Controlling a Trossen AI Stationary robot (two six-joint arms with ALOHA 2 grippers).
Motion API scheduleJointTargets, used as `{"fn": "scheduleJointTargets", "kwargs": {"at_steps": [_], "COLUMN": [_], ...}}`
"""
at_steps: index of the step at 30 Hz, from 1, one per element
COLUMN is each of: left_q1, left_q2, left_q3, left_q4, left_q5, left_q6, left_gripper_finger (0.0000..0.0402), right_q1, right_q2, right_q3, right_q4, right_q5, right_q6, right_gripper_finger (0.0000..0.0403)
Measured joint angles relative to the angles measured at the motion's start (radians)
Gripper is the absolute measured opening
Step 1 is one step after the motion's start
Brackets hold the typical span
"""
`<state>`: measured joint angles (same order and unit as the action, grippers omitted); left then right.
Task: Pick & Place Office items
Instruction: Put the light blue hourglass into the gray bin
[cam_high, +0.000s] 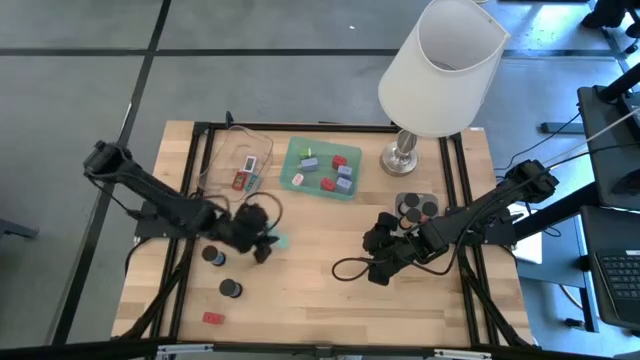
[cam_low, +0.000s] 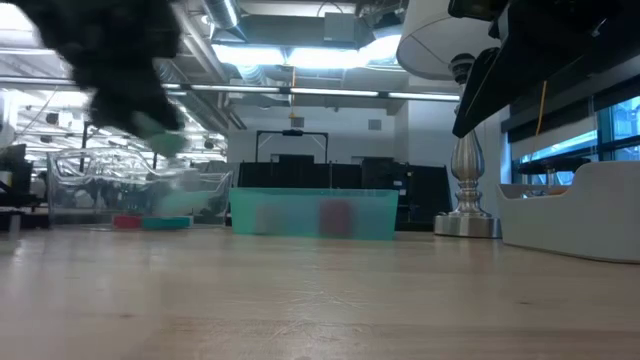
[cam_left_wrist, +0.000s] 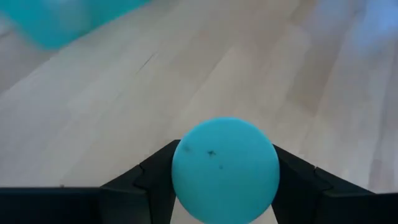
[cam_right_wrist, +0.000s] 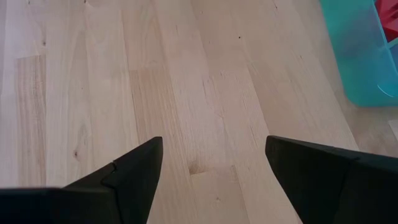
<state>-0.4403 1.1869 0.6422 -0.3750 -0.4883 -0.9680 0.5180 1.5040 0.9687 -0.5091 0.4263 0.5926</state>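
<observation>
A mint-green round cap (cam_left_wrist: 224, 165) sits between the fingers of my left gripper (cam_high: 268, 242), which hangs above the table's middle left; in the low view the cap (cam_low: 165, 140) is clear of the wood. Two black round caps (cam_high: 212, 255) (cam_high: 231, 289) and a red block (cam_high: 213, 318) lie on the table near the left front. My right gripper (cam_right_wrist: 214, 162) stands open over bare wood at the middle right (cam_high: 380, 265), holding nothing. My left gripper pinches the mint-green cap by its round sides (cam_left_wrist: 180, 168) between its two fingers (cam_left_wrist: 155, 183). The fingers slant downward from the table's left. The cap is lifted clear of the table.
A green tray (cam_high: 296, 180) at the back middle holds several small pieces. Beside it a clear tray (cam_high: 225, 150) holds flat red and teal pieces. A grey tray (cam_high: 432, 194) with black caps and a big white-shaded lamp (cam_high: 440, 70) stand at the back right.
</observation>
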Motion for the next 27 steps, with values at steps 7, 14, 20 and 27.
{"fn": "scheduleJointTargets", "kwargs": {"at_steps": [7, 14, 20, 27], "left_q1": [0.189, 0.26, 0.298, 0.331], "left_q2": [0.17, 0.381, 0.529, 0.63], "left_q3": [0.096, 0.347, 0.542, 0.636], "left_q4": [0.171, 0.07, -0.076, -0.104], "left_q5": [0.122, 0.15, 0.162, 0.255], "left_q6": [0.215, 0.379, 0.44, 0.501], "left_gripper_finger": [0.0199, 0.02, 0.02, 0.02], "right_q1": [0.0, 0.0, 0.0, 0.0], "right_q2": [0.0, 0.0, 0.0, 0.0], "right_q3": [0.0, 0.0, 0.0, 0.0], "right_q4": [0.0, 0.0, 0.0, 0.003], "right_q5": [0.0, 0.0, 0.0, 0.0], "right_q6": [0.0, 0.0, 0.0, 0.0], "right_gripper_finger": [0.0288, 0.0288, 0.0288, 0.0288]}}
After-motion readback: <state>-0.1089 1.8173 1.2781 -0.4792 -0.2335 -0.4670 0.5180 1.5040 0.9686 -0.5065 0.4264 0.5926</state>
